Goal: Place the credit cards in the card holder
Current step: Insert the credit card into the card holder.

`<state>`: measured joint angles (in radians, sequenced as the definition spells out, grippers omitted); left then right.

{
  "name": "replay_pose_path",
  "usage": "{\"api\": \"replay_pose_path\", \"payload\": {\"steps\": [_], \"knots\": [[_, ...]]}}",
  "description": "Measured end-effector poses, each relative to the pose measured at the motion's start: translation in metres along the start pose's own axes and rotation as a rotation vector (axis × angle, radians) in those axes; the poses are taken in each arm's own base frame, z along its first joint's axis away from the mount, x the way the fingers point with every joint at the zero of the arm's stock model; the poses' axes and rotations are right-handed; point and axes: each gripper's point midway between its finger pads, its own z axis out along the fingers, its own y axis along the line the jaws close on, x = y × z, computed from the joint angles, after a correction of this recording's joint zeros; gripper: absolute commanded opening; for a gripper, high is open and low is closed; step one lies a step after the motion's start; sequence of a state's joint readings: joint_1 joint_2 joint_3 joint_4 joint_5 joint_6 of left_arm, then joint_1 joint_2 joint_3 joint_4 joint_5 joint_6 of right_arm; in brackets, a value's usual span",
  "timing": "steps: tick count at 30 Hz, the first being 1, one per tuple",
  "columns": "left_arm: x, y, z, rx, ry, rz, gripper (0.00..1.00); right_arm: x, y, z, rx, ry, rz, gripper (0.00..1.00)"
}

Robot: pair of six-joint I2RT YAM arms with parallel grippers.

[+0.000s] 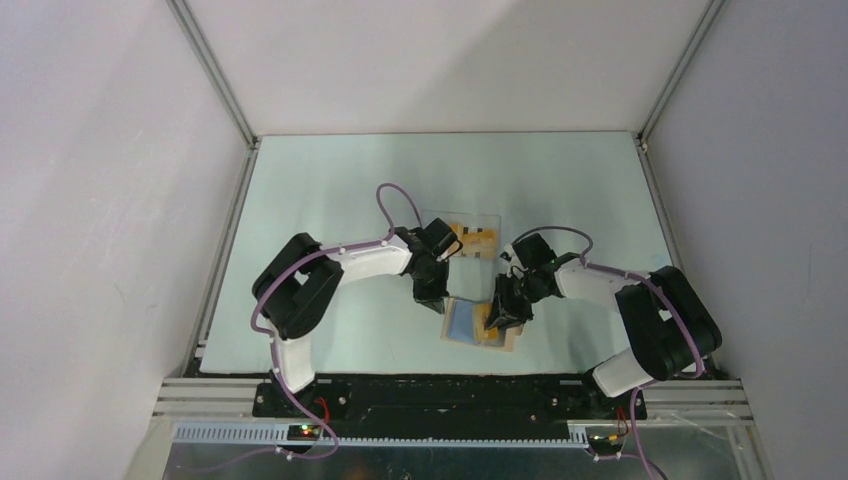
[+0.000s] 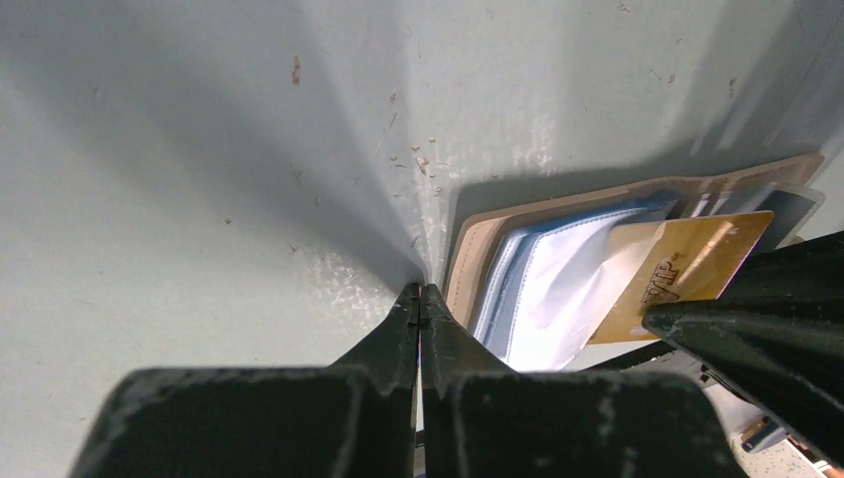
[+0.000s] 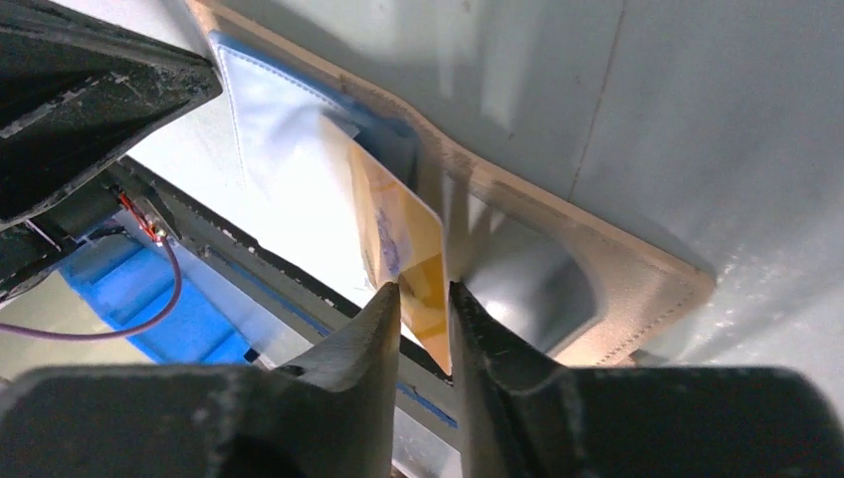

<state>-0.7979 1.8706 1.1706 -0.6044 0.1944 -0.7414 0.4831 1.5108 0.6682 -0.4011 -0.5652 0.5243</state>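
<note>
The left gripper point(image 2: 420, 297), jaws pressed together and empty, is touching the table point(image 2: 199, 149) just beside the card holder point(image 2: 468, 261). The right gripper point(image 3: 425, 295), jaws narrowly apart, is straddling a credit card point(image 3: 398, 224) half hidden inside that holder; whether it is gripping is unclear.

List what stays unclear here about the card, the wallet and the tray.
- Top view: right claw covers much of the card holder; pockets too small to see.
- Top view: left arm hides part of the clear tray; card count unclear.
- Left wrist: gold card print blurred.
- Right wrist: whether that claw pinches or merely flanks the card is unclear.
</note>
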Motion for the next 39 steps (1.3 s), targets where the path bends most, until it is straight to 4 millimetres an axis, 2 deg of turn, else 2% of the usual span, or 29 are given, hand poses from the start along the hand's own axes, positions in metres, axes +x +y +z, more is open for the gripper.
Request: {"api": "replay_pose_path", "payload": {"steps": [2,4,15,27,39], "knots": [[0.0,0.0,0.0,-0.001,0.001,-0.001,0.0,-0.001,-0.002,0.0,0.012,-0.006,0.002,0.11],[0.0,0.0,0.0,0.0,0.001,-0.002,0.0,-0.002,-0.001,0.0,0.007,-0.007,0.0,0.08],[0.002,0.001,0.0,-0.001,0.005,-0.004,0.0,-0.003,0.003,0.001,-0.074,-0.026,0.031,0.0],[0.006,-0.003,0.001,0.0,0.01,-0.006,0.0,-0.002,0.005,0.002,-0.17,-0.049,0.135,0.0],[0.007,-0.004,0.001,0.005,0.014,-0.006,0.0,-0.002,0.015,0.007,-0.222,-0.065,0.175,0.0]]}}
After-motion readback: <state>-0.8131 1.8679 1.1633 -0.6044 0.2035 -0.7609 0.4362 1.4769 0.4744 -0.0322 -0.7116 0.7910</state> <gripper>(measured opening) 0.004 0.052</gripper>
